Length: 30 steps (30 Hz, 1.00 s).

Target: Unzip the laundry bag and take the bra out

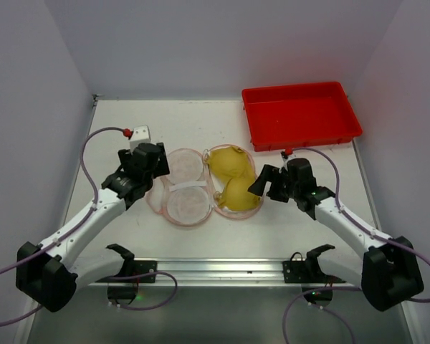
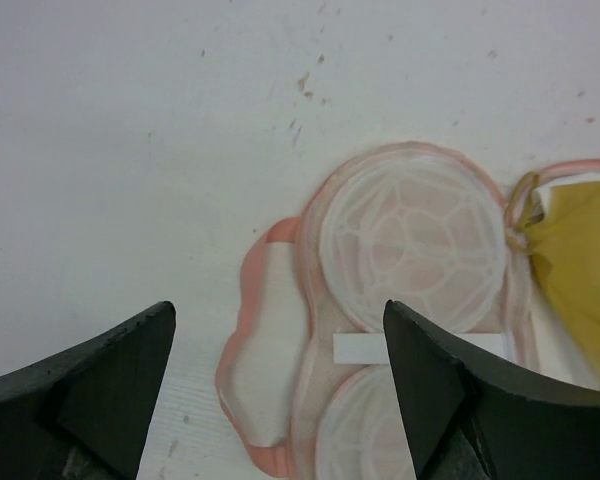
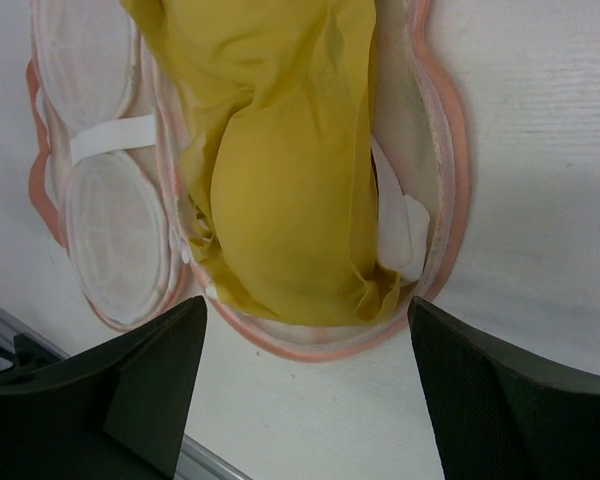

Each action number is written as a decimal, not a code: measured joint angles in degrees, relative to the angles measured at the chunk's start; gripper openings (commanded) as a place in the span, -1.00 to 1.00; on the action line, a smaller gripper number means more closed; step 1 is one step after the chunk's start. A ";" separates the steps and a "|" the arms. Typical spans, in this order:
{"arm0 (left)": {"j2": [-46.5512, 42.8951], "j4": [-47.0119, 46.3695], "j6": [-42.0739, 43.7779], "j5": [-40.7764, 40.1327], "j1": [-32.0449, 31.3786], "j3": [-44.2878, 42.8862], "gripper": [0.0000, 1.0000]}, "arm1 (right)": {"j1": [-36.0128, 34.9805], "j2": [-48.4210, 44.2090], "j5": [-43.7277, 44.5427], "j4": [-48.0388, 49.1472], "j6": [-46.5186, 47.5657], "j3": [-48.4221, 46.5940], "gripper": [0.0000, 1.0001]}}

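Here, the white table [image 1: 201, 122] carries a red tray [image 1: 301, 115] at its far right corner. The laundry bag [image 1: 183, 188] lies unzipped and flat mid-table, its 2 mesh-lined halves side by side. A yellow bra [image 1: 233, 179] sits in the right half. The left gripper [image 2: 278, 310] hangs spread and empty over the bag's left edge, and the right gripper [image 3: 308, 305], likewise spread and empty, hangs over its right half.
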State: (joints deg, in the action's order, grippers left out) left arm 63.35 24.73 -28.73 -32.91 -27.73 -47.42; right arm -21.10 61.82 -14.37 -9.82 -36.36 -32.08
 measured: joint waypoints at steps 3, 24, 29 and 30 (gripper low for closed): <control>-3.65 0.39 1.03 1.55 0.00 -2.19 0.78 | -0.26 5.05 -0.15 1.57 -0.04 -1.03 0.54; -11.93 -1.95 10.23 11.21 0.00 0.76 0.78 | -2.58 18.03 -1.88 7.26 -0.02 -2.54 0.18; -13.99 -2.40 12.04 12.17 0.00 3.85 0.78 | -2.60 19.54 -2.14 7.52 0.46 -3.15 -0.32; -14.27 -2.82 12.11 12.28 0.00 4.87 0.78 | -2.64 19.61 -2.14 7.50 0.55 -3.28 -0.53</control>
State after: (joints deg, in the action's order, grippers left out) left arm 49.08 21.91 -16.62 -20.62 -27.73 -42.54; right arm -23.75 81.43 -16.51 -2.33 -35.81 -35.35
